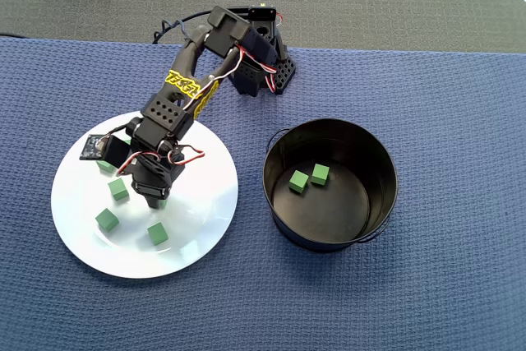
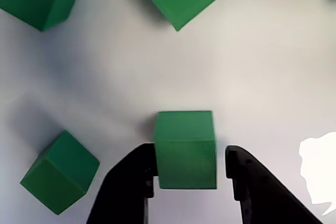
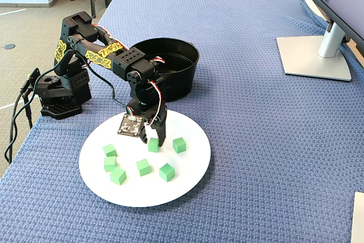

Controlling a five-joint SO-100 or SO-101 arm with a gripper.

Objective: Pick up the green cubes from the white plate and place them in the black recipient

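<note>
Green cube in the jaws: in the wrist view 1 cube (image 2: 186,149) sits between the 2 black fingers (image 2: 128,182), which close in on its left and right faces; whether both press on it cannot be told.
Gripper: it (image 3: 154,138) points down over the white plate, on the side of the plate nearer the arm's base in the fixed view.
Loose cubes on the plate: the fixed view shows 7 green cubes (image 3: 166,172) in all on the plate, counting the one at the fingers; the other 6 lie spread around it, apart from one another.
White plate: it (image 1: 201,232) lies flat on the blue woven cloth (image 1: 444,285).
Black recipient: it (image 1: 279,203) stands just beside the plate, to the plate's right in the overhead view, not touching it.
Cubes in the recipient: 2 green cubes (image 1: 299,181) rest close together on its dark floor.
Monitor stand: its grey base (image 3: 313,56) sits far from the plate, at the cloth's far right in the fixed view.
</note>
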